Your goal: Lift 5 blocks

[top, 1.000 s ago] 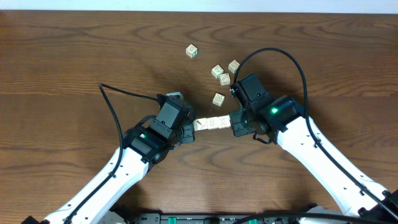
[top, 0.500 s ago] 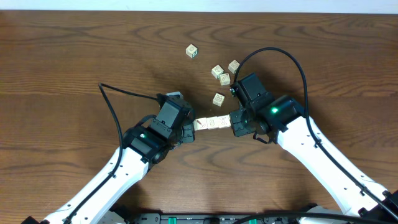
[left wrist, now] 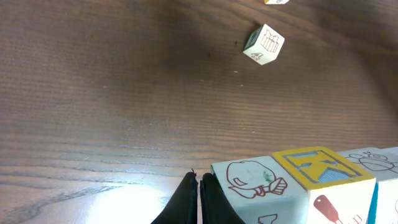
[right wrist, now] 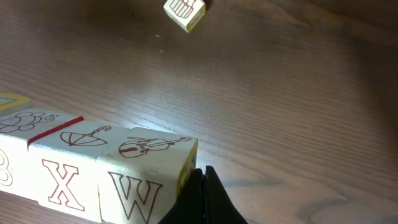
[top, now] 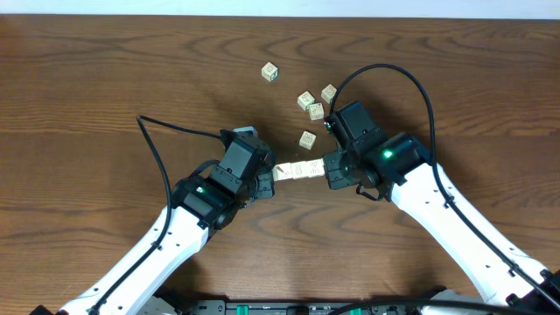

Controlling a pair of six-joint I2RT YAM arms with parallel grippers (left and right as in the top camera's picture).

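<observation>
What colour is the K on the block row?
Blue, on a yellow face of the K block; clearest in left wrist view.

Five loose blocks [top: 307, 139] were counted on the one table [top: 79, 79]: one was set apart and four were near each other. One row of blocks [top: 297, 171] was seen between the arms. From above, its number could not be told surely. In the left wrist view three blocks of the row were counted, and in the right wrist view three and the yellow corner of a fourth. Two arms were counted, the left arm [top: 149, 249] and the right arm [top: 455, 219], and two black cables [top: 378, 68].
</observation>
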